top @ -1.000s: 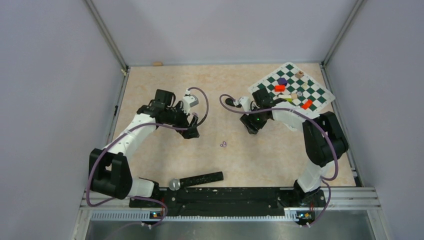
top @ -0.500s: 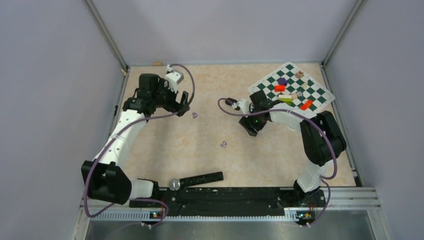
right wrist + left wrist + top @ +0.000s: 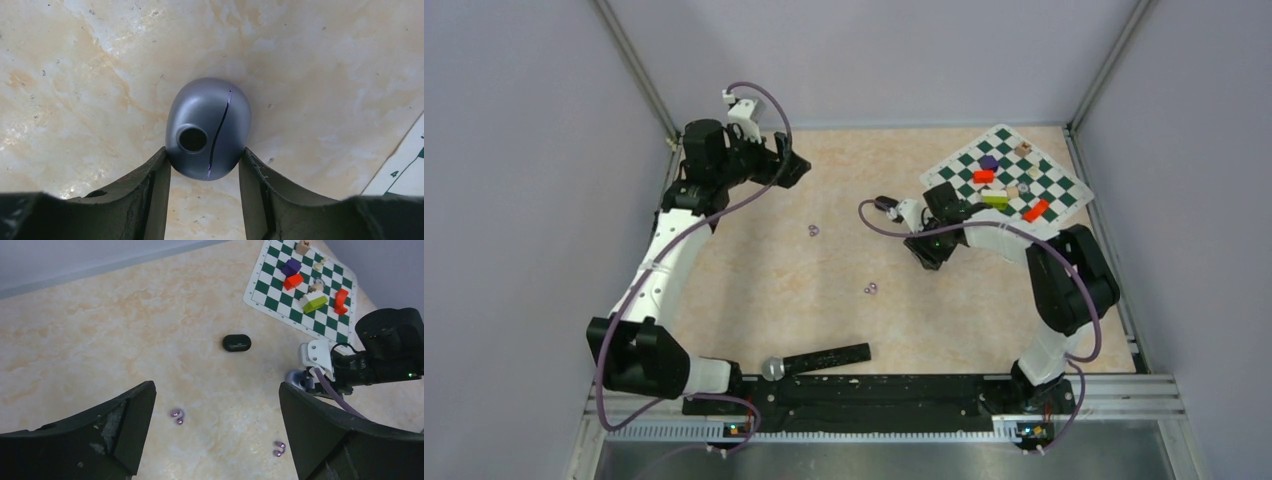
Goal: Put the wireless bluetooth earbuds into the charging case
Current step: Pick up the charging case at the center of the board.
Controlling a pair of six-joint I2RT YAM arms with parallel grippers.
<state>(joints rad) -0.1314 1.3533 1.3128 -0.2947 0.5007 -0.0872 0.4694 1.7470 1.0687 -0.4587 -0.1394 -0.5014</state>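
Right wrist: right pincer [image 3: 205, 152] grips grey case [image 3: 207, 117].

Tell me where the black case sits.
Left wrist view: the black case lies mid-frame on the table, left of the chessboard, beyond the lilac earbuds.

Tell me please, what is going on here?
The right gripper is shut on a grey charging case. The left gripper is open and empty, raised over the far left side. Two tiny earbuds lie loose on the table, and a closed black case lies apart from them.
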